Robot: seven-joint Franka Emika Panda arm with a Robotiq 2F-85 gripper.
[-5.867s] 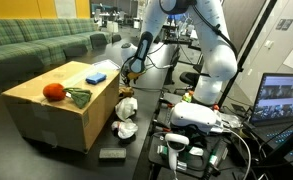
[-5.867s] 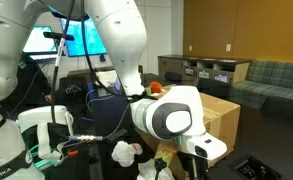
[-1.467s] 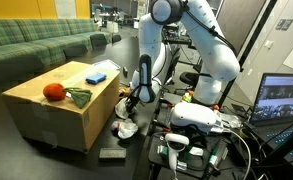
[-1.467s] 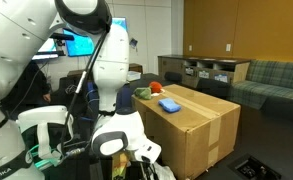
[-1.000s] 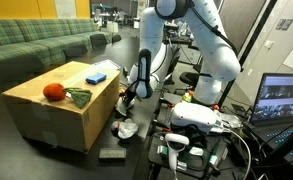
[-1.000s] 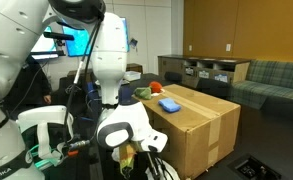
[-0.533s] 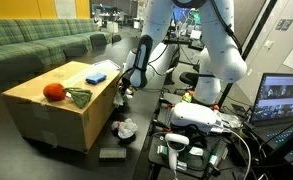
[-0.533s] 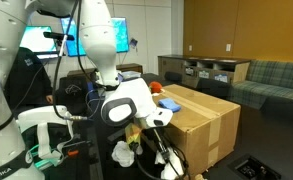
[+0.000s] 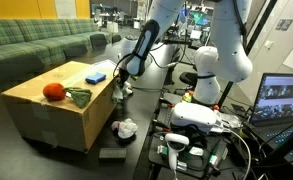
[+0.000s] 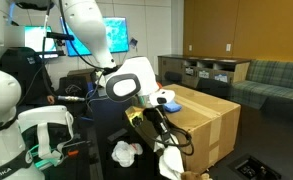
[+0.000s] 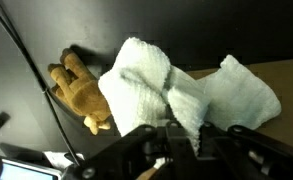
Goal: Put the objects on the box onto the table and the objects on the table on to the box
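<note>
Pinched tight in the gripper (image 11: 179, 132): a white cloth (image 11: 161, 85), clamped at its folds and bulging out on both sides of the grip. Held up off the table (image 11: 216, 25), just beside the upper corner of the cardboard box (image 9: 56, 120).

On top of the box: a red ball (image 9: 53, 92) right beside a green cloth (image 9: 78, 98) near one end, and a blue block (image 9: 96, 76) well apart from them toward the other end.

Down on the table: a brown plush toy (image 11: 81, 90) lying flat beneath the held cloth, another white wad (image 9: 124, 128) at the foot of the box, and a black bar (image 9: 112, 153) near that wad.
</note>
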